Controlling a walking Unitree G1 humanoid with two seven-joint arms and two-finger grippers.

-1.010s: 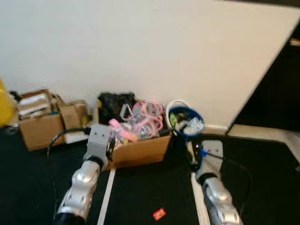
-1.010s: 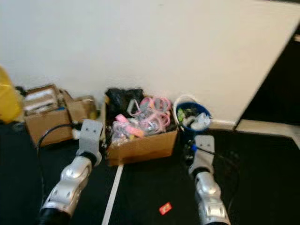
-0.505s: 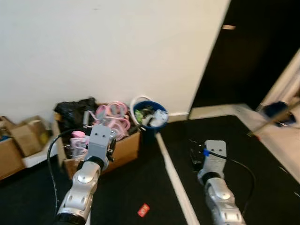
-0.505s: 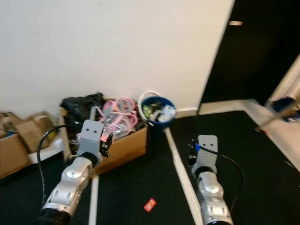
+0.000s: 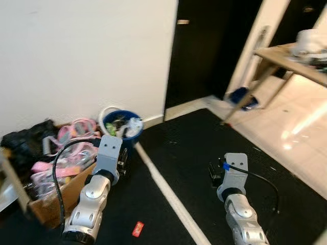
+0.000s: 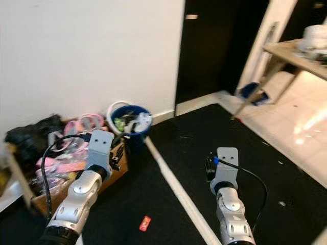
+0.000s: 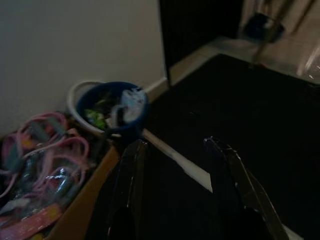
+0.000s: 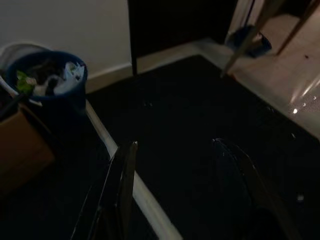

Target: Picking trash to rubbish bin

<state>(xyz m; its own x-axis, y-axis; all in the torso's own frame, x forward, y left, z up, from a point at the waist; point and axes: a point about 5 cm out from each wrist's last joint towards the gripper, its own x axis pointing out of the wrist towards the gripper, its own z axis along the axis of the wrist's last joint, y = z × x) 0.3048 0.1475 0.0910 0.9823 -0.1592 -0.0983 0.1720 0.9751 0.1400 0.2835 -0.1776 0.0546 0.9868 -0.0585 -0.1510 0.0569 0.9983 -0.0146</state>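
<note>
A blue rubbish bin stuffed with trash stands against the white wall, with a white ring-shaped thing behind it. On the black floor near me lies a small red scrap. My left gripper is held out above the floor, short of the bin, open with nothing between its fingers. My right gripper hovers over the black mat to the right, also open and holding nothing; the bin is off to its left.
A cardboard box of pink tangled items and a black bag sits left of the bin. A white stripe crosses the black mat. Beyond are a dark doorway, a wooden table over glossy tiles, and a blue object under it.
The camera has swung to the right, so bin, box and red scrap have slid leftward in view, and the doorway, table and tiles have come in. Both arms keep their pose.
</note>
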